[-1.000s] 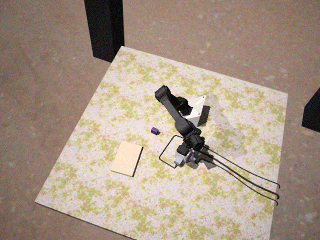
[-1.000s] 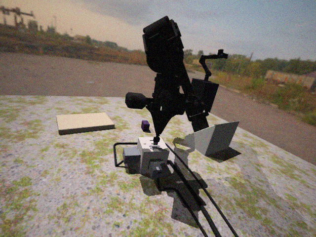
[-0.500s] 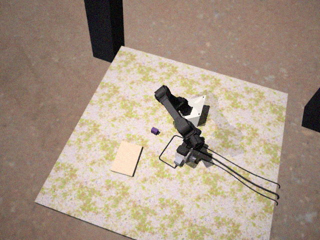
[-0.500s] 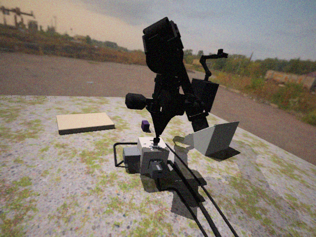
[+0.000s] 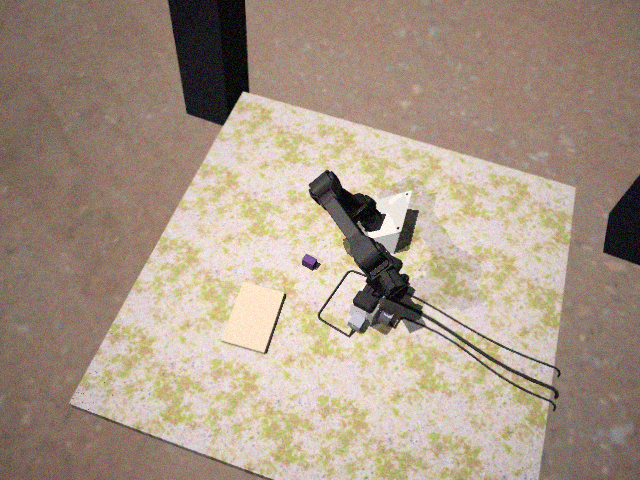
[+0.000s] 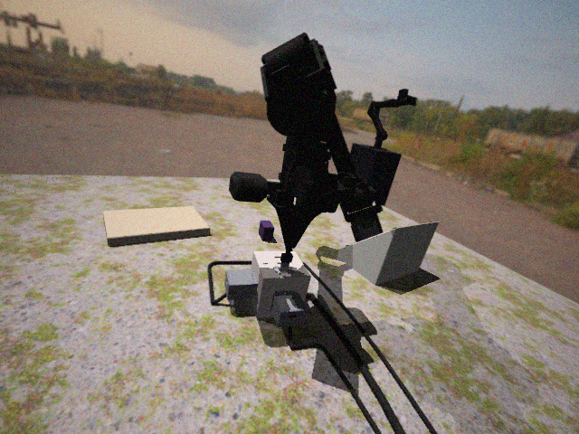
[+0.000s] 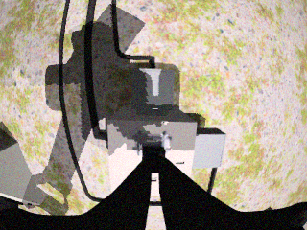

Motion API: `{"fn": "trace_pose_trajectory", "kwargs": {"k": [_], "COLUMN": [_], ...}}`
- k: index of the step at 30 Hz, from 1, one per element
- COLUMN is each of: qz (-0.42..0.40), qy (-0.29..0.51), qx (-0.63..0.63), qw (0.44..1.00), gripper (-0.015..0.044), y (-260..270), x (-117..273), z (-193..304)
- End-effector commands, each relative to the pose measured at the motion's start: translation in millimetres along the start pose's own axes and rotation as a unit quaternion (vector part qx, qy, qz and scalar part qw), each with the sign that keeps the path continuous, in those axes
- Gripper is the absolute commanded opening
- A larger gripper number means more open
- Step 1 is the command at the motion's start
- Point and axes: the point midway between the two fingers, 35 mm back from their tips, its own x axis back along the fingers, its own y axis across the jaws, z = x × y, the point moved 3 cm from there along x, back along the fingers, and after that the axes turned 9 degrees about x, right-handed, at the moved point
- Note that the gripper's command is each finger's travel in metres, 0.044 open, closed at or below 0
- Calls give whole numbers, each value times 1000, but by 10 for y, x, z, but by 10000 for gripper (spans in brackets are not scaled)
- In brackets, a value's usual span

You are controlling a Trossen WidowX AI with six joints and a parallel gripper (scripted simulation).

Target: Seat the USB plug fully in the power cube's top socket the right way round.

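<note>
The power cube stands on the table with its pale socket face up, partly in the arm's shadow. My gripper points down over the cube's top, its fingertips nearly together, shut on the USB plug. The small dark plug shows just under the fingertips, at the cube's top face. The fingers hide most of it in the wrist view. How deep it sits and which way round it is cannot be told. In the top view the arm covers the fingertips and the plug.
A grey adapter and another adjoin the cube's sides. Black cables run past it. A purple block, beige slab and white wedge stand nearby.
</note>
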Motion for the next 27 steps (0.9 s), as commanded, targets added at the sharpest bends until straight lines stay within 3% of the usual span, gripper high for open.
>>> {"fn": "trace_pose_trajectory", "kwargs": {"k": [1,27], "qz": [-1,-1], "qy": [-2,-2], "qx": [2,2], "qw": [1000,1000], "gripper": [0,0], "y": [2,2], "x": [-4,-35], "z": [-4,-1]}}
